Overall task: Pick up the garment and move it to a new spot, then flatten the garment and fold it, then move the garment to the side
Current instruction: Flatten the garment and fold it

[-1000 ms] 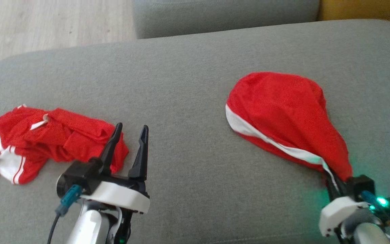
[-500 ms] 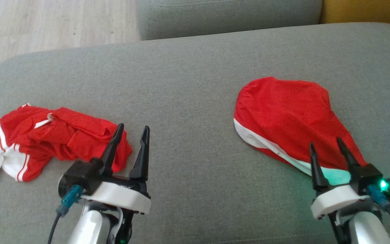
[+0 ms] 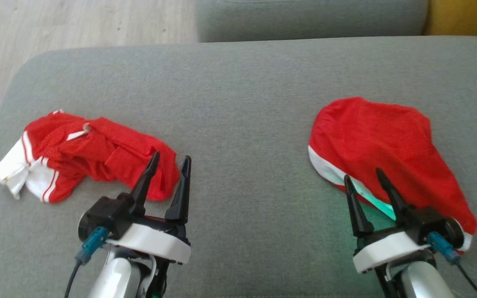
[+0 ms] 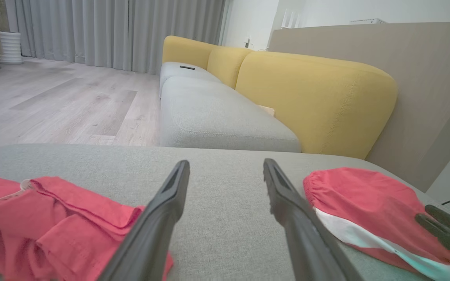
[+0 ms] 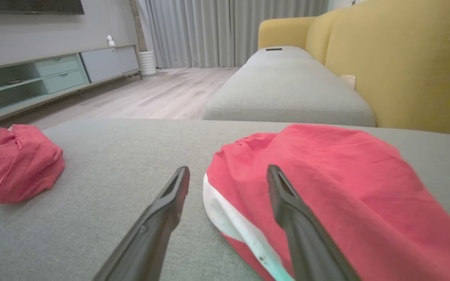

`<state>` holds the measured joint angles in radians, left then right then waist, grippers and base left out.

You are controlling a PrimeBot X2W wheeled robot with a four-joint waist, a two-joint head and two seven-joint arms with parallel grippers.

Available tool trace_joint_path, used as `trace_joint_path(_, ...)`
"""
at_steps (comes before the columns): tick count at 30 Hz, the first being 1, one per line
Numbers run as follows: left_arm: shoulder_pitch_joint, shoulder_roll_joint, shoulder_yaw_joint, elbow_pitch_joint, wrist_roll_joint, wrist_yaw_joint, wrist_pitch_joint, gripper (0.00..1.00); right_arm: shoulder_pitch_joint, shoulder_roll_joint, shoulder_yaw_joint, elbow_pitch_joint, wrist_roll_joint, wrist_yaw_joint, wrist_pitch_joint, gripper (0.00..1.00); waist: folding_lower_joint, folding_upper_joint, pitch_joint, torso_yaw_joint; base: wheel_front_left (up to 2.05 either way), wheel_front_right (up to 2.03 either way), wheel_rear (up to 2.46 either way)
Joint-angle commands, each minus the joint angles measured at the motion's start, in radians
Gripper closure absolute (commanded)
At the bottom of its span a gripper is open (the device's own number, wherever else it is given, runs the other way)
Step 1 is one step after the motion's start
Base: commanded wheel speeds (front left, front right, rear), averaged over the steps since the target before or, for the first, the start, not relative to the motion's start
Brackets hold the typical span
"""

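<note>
The flat red garment point(image 3: 381, 136) with a white band along its edge lies at the right of the head view on the grey sofa seat point(image 3: 242, 99), its narrow end trailing toward the lower right corner. The right claw point(image 3: 362, 174) stands spread at that near edge. In the right wrist view one finger is over the red cloth and the other over bare seat just beside the white band, and whether either touches the fabric cannot be told. A second ago this claw was pressed shut on the narrow end, with the cloth pulled taut toward it. Now it has let go and the cloth lies slack. A crumpled red and white garment point(image 3: 97, 151) sits at the left of the head view, carrying a small white tab point(image 3: 77, 135) too small to read. The left claw point(image 3: 171, 155) is spread just in front of this heap and holds nothing, as it did a second ago. Everything sits further right in the head view than before, which is the camera turning, not the clothes moving. A yellow backrest point(image 5: 404, 58) fills the upper right of the right wrist view.
</note>
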<state>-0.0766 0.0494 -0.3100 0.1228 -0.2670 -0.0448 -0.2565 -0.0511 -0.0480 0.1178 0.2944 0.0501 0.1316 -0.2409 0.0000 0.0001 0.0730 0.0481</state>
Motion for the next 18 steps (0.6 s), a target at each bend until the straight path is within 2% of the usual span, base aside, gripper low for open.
trace_joint_path(1, -0.037, 0.001, 0.025, -0.036, -0.004, -0.001, -0.005, 0.00, -0.068, -0.002, 0.030, -0.001, -0.002, -0.001, -0.011, 0.00, 0.0000, -0.0001, 0.015, 0.021, 0.00, 0.00, 0.00)
trace_joint_path(11, -0.069, 0.001, -0.009, -0.033, -0.011, 0.000, -0.005, 0.00, -0.294, -0.002, 0.001, 0.258, -0.027, -0.001, 0.070, 0.00, 0.0000, -0.0001, 0.079, 0.092, 0.00, 0.00, 0.00)
trace_joint_path(12, -0.069, 0.001, -0.009, -0.033, -0.011, 0.000, -0.005, 0.00, -0.294, -0.002, 0.001, 0.258, -0.027, -0.001, 0.070, 0.00, 0.0000, -0.0001, 0.079, 0.092, 0.00, 0.00, 0.00)
trace_joint_path(18, -0.080, 0.001, -0.013, -0.030, -0.011, 0.003, -0.005, 0.00, -0.393, -0.002, -0.034, 0.431, -0.019, -0.001, 0.081, 0.00, 0.0000, -0.0001, 0.104, 0.110, 0.00, 0.00, 0.00)
